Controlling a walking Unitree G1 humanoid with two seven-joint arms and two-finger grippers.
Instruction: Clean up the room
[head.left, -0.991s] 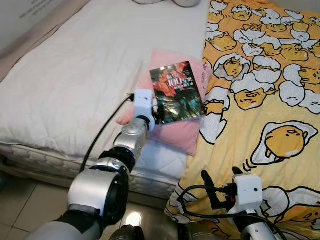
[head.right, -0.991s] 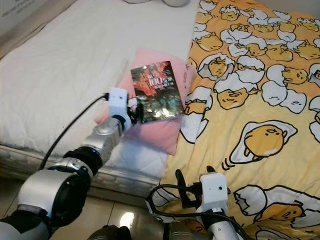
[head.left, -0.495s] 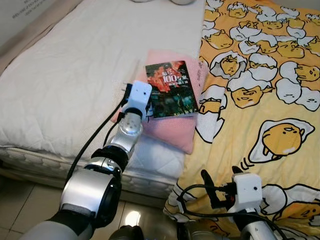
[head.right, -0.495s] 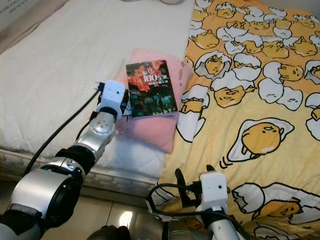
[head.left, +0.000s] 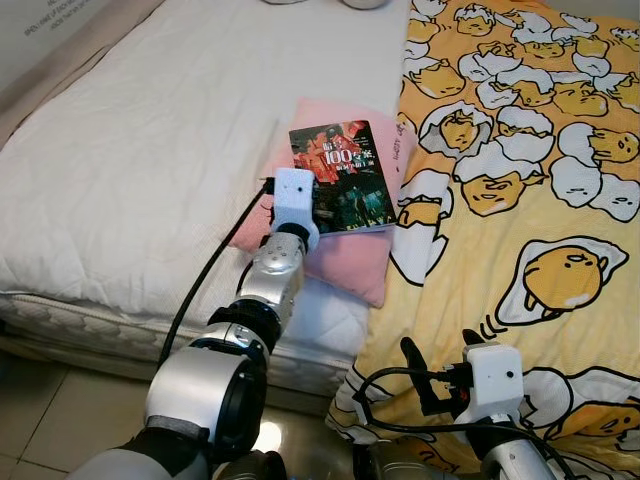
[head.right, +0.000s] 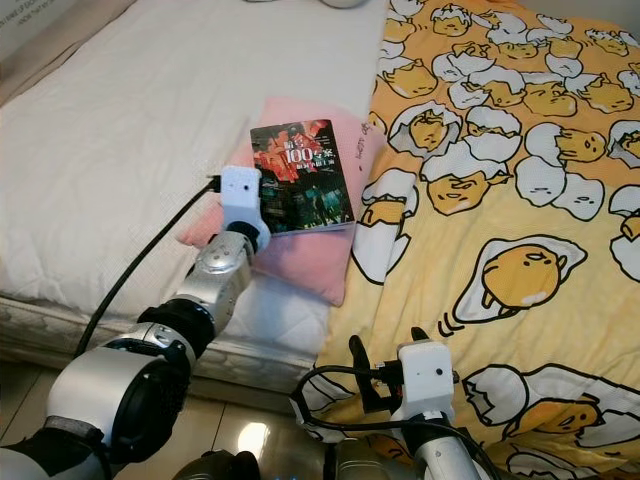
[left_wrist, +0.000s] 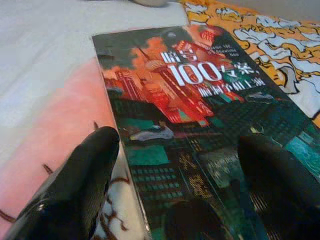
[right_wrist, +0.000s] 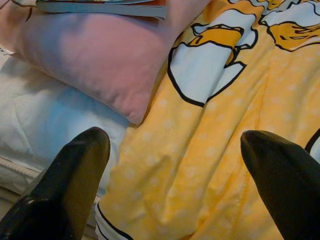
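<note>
Reaching back in, my left gripper (left_wrist: 175, 165) had closed the gap on the book (head.left: 342, 177) again: half a second before, my wrist sat off to the side of its near corner, and a second before that the book looked tipped up off the pillow. Now it lay flat on the pink pillow (head.left: 340, 265) on the bed (head.left: 130, 170), and my jaws stood spread wide, one black finger (left_wrist: 82, 175) over the pillow just off the book's spine edge, the other over the cover, nothing pinched between them.

I read that as a grasp not yet made, a fresh line-up on the near end of the book, so the tidying had barely begun.

From my jaws the book ran lengthwise straight ahead, its long axis pointing away from me with a slight lean away from the yellow egg-print blanket (head.left: 520, 200). The title read upright from my side, so its top end lay farthest from my jaws and its bottom edge sat right under them.

My right gripper (right_wrist: 175, 165) hung low with jaws apart over the blanket's edge, holding nothing.
</note>
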